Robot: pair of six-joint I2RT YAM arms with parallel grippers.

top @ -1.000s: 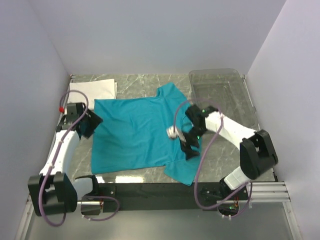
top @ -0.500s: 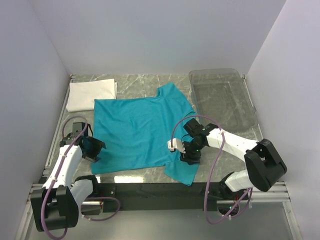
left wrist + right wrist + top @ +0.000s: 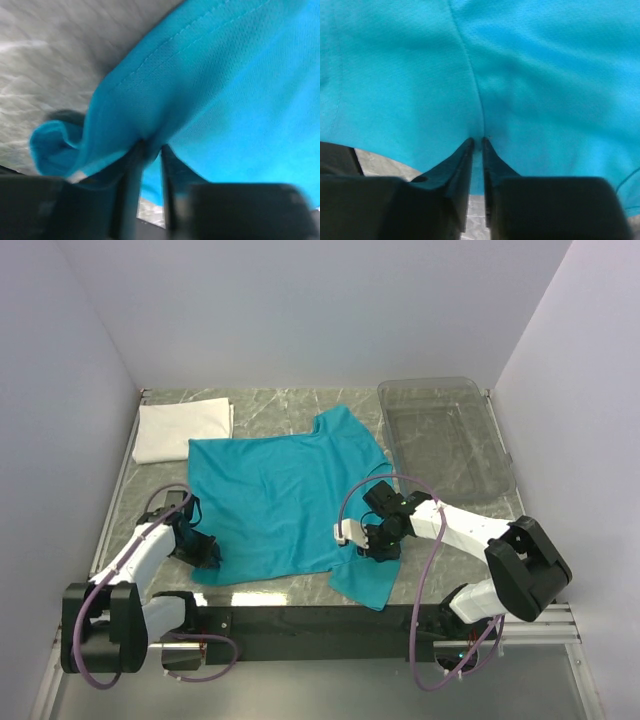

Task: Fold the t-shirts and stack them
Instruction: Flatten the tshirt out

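The teal t-shirt [image 3: 270,500] lies spread flat on the marble table, one sleeve hanging toward the near edge. My left gripper [image 3: 205,555] sits low at the shirt's near-left hem corner. In the left wrist view its jaws [image 3: 150,147] are pinched on a bunched fold of teal cloth [image 3: 225,100]. My right gripper [image 3: 372,545] is down on the shirt's right side, just above the near sleeve. Its jaws [image 3: 476,142] are nearly together, with a ridge of teal cloth [image 3: 545,75] caught at the tips. The white t-shirt [image 3: 185,430] rests folded at the back left.
A clear plastic bin [image 3: 440,388] stands at the back right, close to the shirt's far sleeve. Walls enclose the table on the left, back and right. A black rail [image 3: 300,625] runs along the near edge between the arm bases.
Both arms came down and toward the near edge of the teal shirt. Both grippers went from open to closed on its cloth, and the left corner is now bunched.
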